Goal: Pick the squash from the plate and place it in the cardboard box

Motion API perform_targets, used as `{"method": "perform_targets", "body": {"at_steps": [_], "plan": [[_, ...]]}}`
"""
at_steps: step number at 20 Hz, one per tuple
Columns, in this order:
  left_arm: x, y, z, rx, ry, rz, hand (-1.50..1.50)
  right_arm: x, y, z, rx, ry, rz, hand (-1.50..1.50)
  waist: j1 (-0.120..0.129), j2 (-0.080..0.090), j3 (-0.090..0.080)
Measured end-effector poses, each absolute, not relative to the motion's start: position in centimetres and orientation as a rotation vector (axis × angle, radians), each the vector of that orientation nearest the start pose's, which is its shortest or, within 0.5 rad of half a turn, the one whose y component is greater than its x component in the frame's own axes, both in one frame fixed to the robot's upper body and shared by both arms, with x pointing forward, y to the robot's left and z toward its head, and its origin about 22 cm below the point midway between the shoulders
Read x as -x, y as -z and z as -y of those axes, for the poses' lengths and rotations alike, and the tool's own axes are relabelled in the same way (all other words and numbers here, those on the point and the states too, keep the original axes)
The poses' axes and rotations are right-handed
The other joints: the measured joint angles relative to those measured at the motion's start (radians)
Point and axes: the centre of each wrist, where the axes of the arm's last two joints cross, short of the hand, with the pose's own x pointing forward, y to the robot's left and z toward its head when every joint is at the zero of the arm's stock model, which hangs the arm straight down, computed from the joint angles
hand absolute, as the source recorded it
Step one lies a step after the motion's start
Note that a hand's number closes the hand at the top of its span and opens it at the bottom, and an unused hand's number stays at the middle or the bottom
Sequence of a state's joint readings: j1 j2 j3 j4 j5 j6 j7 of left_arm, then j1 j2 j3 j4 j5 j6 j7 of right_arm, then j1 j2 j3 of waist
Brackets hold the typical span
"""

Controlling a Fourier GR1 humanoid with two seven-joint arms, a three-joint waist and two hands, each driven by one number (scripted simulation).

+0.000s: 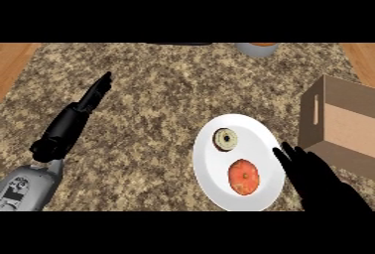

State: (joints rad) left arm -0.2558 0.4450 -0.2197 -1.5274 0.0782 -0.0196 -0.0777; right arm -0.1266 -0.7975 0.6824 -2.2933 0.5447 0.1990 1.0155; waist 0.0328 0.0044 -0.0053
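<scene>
Your left hand (81, 109) is lying at the near left, fingers straight and pressed together, pointing far and well apart from the plate (256, 134). Two things are sitting on that plate. The nearer, an orange oval, I am taking for the squash (243, 177), its long axis running near to far. Your right hand (322, 183) is waiting just right of it, fingers straight, clearly the nearer hand. Beyond it the cardboard box (344, 126) is standing at the right.
</scene>
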Motion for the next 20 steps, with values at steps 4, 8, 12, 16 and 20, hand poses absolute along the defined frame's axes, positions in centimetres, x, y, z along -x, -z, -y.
{"method": "perform_targets", "body": {"at_steps": [4, 8, 12, 16, 20], "plan": [[-29.5, -6.9, -26.5, -0.083, 0.548, 1.753, 0.00, -15.7, -14.0, 15.9, 0.805, -1.265, 1.120, -1.50, -0.008, -0.002, 0.001], [-29.6, -6.8, -26.7, -0.086, 0.542, 1.752, 0.00, -17.0, -12.9, 13.5, 0.774, -1.270, 1.106, -1.50, -0.015, -0.003, 0.002], [-29.6, -6.6, -26.6, -0.093, 0.534, 1.744, 0.00, -17.6, -11.9, 11.8, 0.791, -1.291, 1.087, -1.50, -0.023, -0.005, 0.003], [-29.0, -6.4, -26.6, -0.093, 0.533, 1.749, 0.00, -18.1, -11.3, 11.2, 0.837, -1.294, 1.070, -1.50, -0.027, -0.007, 0.004], [-29.0, -6.2, -27.1, -0.095, 0.528, 1.747, 0.00, -18.9, -10.2, 10.5, 0.864, -1.305, 1.045, -1.50, -0.030, -0.006, 0.004]]}}
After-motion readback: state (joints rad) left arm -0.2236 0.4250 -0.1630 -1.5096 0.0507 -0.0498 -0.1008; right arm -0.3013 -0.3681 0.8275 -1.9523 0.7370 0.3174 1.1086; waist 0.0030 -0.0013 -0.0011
